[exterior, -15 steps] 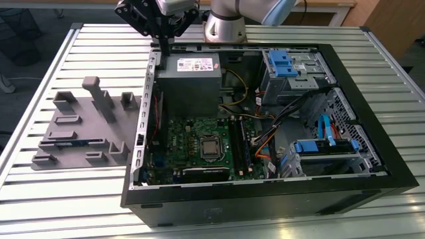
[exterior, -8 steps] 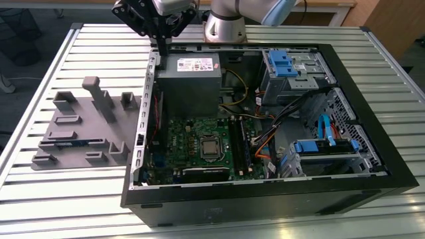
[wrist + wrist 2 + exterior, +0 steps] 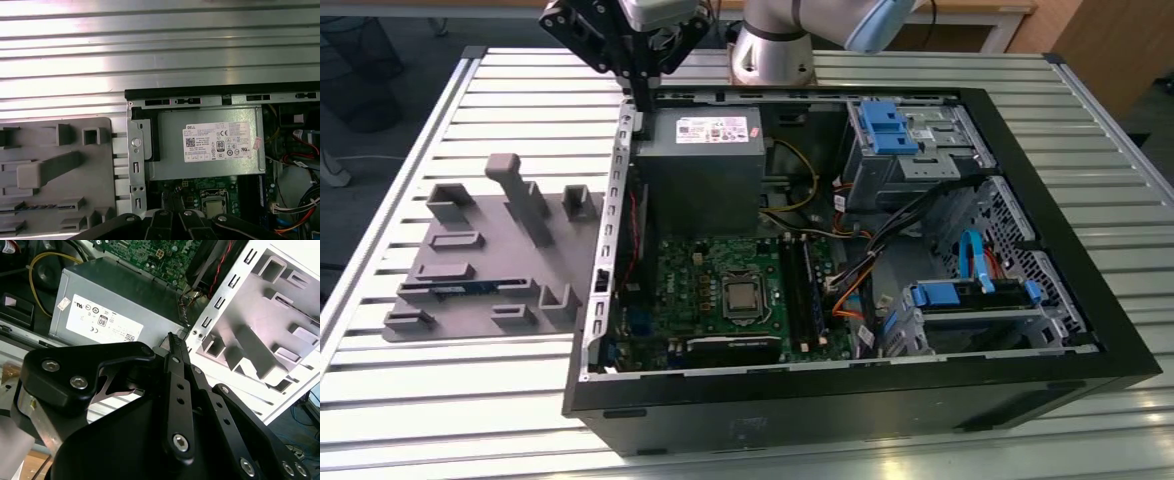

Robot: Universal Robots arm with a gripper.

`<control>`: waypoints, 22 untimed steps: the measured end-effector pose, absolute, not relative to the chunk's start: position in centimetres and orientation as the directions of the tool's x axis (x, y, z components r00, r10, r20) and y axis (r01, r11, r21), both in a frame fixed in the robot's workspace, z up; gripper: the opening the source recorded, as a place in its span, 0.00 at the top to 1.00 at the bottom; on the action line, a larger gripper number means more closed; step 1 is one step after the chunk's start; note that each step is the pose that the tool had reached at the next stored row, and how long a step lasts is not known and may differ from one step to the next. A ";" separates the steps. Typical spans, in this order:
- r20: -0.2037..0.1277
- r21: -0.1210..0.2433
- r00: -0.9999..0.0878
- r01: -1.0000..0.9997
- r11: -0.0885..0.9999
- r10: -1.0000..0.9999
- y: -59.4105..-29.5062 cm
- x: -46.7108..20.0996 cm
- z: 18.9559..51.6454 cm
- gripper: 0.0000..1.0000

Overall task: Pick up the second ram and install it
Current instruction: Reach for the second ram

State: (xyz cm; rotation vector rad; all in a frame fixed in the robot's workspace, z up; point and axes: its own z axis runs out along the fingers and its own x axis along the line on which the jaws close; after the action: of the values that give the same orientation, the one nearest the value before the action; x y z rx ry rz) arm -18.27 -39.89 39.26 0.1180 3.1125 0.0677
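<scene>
**Pincer [image 3: 172, 337] clenched at case; ram [image 3: 460, 290] in tray**

Black bolted pincer links tapered to slim fingertips pressed together, hanging over the wall of the black steel case [image 3: 854, 400] beside the grey boxy power supply [image 3: 700, 165]. Well apart, the ram, a slim dark-blue stick, sat in a slot of the grey plastic tray [image 3: 467, 262] on the ribbed metal tabletop [image 3: 454, 400], its long axis running across the exterior view.
</scene>
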 end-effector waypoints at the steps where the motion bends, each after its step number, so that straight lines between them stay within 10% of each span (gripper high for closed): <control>1: -0.024 0.044 -0.997 0.075 0.996 0.076 -39.9 -18.3 39.3 0.89; 22: -0.024 0.044 -0.997 0.075 0.996 0.076 -39.9 -19.2 39.2 0.89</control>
State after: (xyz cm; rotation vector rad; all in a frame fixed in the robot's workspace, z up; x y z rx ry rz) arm -19.24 -39.89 39.23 0.1179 3.1125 0.0676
